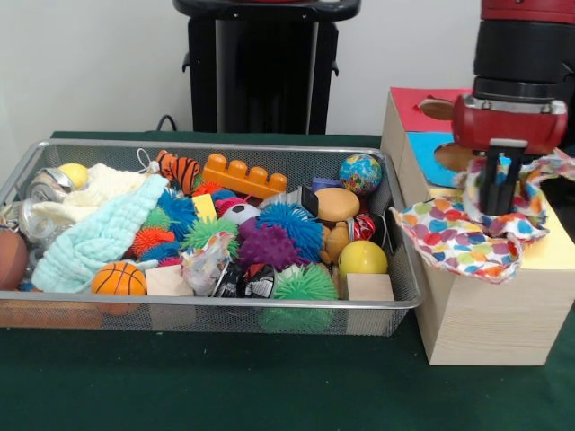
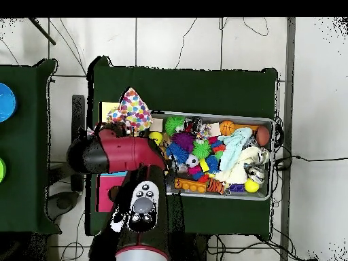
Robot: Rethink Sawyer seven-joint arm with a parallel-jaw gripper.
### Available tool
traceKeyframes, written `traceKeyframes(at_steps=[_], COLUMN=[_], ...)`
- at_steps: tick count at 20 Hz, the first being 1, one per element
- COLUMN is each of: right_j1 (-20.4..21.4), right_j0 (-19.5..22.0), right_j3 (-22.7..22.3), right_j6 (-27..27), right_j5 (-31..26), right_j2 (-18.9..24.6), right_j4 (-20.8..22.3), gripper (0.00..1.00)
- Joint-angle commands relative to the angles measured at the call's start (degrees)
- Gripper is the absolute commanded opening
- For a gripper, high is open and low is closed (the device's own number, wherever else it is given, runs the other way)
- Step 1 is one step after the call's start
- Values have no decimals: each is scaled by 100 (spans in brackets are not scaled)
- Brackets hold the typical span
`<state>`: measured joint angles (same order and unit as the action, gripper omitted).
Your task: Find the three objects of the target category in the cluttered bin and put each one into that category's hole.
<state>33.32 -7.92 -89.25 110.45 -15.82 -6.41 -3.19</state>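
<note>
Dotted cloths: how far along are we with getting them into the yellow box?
Nothing can be confirmed as finished from here. In hand: the pincer is down on one dotted cloth spread over the yellow box, its corner hanging over the box's edge; the hole is hidden under it. Left: pushing this cloth through. No other dotted cloth shows in the bin, so any remaining ones would need digging out.

Dotted cloth (image 1: 467, 235) smothers the yellow box top (image 1: 550, 244) — bin (image 1: 225, 305) crammed with toys.
</note>
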Motion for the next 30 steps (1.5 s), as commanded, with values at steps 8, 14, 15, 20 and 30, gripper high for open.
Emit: traceKeyframes(at_steps=[8,14,15,20,30], right_j1=[-383,-814,-856,-915,-955], right_j0=[483,412,417,325,408], right_j3=[-539,-433,-422,-426,-372], right_j6=[223,583,608,802,694], right_j5=[-166,572,623,777,588], right_j2=[530,675,726,768,966], right_j4=[550,453,423,262,179], gripper=[0,0,0,0,0])
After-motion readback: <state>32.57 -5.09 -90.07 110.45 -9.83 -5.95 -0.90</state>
